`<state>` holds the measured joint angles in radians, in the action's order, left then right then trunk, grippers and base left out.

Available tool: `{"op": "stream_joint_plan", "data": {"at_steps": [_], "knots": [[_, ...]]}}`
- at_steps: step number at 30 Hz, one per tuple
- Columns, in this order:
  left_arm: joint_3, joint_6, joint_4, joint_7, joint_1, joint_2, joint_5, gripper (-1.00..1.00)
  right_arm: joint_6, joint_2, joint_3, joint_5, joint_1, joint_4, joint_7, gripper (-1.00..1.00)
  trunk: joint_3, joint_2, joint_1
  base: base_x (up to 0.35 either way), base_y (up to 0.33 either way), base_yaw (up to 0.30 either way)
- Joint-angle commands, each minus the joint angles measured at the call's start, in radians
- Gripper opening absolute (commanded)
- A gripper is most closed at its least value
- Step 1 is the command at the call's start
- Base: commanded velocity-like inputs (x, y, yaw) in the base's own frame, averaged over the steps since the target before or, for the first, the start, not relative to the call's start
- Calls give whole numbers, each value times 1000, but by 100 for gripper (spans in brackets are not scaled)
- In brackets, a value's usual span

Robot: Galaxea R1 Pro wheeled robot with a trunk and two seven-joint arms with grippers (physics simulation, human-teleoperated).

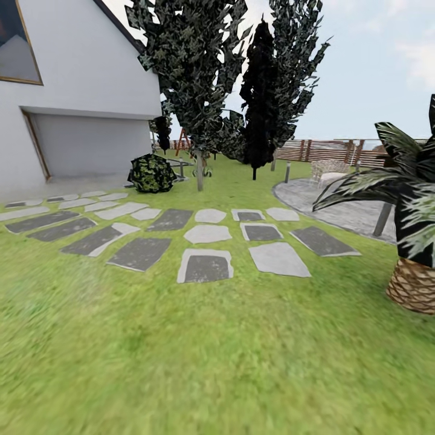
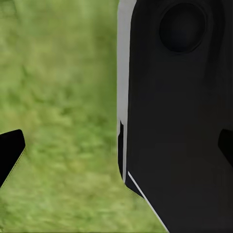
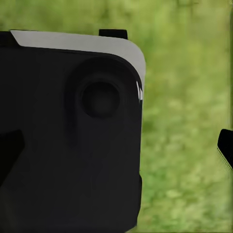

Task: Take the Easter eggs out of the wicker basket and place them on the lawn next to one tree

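The head view looks across the lawn (image 1: 217,362), which fills the lower half of the frame as mottled green grass. Grey paving stones (image 1: 205,266) lie in rows across the middle of the frame, running from the left edge toward the right of centre. A white house (image 1: 72,90) with a recessed grey door occupies the upper left. A tree (image 1: 199,169) with a thin grey-brown trunk stands just above the stones near the centre, with a round dark shrub (image 1: 151,173) to its left. A dark narrow cypress (image 1: 261,96) rises right of the tree. A wooden fence (image 1: 326,150) crosses the upper right, behind a curved paved patio (image 1: 338,205). A palm (image 1: 414,284) with a scaly trunk sits at the right edge.

In the left wrist view, a black body panel (image 2: 179,121) with a white edge covers the right portion; blurred grass covers the rest. One dark fingertip (image 2: 9,153) of the left tool enters at the lower left edge, another at the right edge; whether the tool is open or closed cannot be determined.

In the right wrist view, a black panel (image 3: 68,136) covers the left portion over grass. A dark fingertip (image 3: 225,145) shows at the right edge. The right tool's state cannot be determined.
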<state>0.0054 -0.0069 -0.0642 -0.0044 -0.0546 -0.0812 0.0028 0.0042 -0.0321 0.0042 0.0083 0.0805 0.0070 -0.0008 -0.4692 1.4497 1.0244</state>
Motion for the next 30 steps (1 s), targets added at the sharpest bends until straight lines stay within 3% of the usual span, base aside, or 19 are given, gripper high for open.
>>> {"op": "stream_joint_plan", "data": {"at_steps": [1,12,30], "knots": [[1,-1,-2,-1,-1,0,0,100,0,0,0,1,1,1,0,100,-1,0,1,335,0,0],[1,-1,-2,-1,-1,0,0,100,0,0,0,1,1,1,1,100,-1,0,1,335,0,147],[1,-1,-2,-1,-1,-3,1,100,0,-1,0,1,1,1,1,100,-1,0,1,335,0,4]]}}
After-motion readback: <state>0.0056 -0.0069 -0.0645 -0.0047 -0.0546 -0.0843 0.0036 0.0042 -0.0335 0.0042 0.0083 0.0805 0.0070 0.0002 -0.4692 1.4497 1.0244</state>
